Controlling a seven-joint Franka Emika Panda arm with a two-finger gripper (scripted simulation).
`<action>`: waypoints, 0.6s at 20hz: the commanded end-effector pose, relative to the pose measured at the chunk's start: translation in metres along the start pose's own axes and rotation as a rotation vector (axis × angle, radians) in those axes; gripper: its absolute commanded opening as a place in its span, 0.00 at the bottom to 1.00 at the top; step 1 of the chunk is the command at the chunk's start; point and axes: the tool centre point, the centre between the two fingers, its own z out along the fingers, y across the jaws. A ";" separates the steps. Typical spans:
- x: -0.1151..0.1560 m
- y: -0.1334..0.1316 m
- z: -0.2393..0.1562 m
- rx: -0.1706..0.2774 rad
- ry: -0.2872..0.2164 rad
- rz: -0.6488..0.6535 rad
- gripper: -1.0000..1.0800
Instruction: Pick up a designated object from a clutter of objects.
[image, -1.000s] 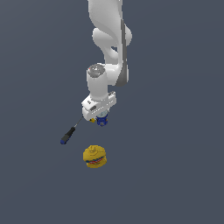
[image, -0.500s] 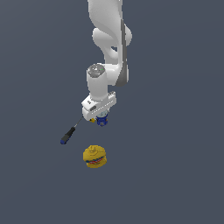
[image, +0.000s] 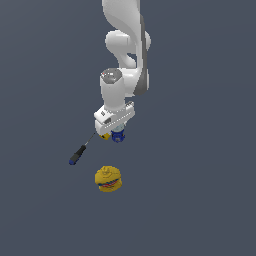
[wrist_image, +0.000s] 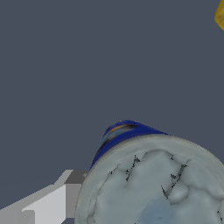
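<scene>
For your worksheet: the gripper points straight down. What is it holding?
Most likely the blue can: its pale round top fills the wrist view, right beside one finger. In the exterior view the gripper holds the can, which has moved along with it.

Flat, even, shadowless simulator light; coarse, slightly soft renders, no glare.

Small blue cylindrical can (wrist_image: 127, 133) with pale grey-white top, yellow burger-shaped lump (image: 108, 178) with red stripe, thin screwdriver (image: 80, 152) with dark blue handle, white gripper (image: 113, 131)
</scene>
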 end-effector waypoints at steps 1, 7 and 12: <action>0.005 -0.002 -0.013 -0.003 0.002 0.000 0.00; 0.019 -0.010 -0.054 -0.004 0.001 0.000 0.00; 0.034 -0.019 -0.098 -0.005 0.000 0.000 0.00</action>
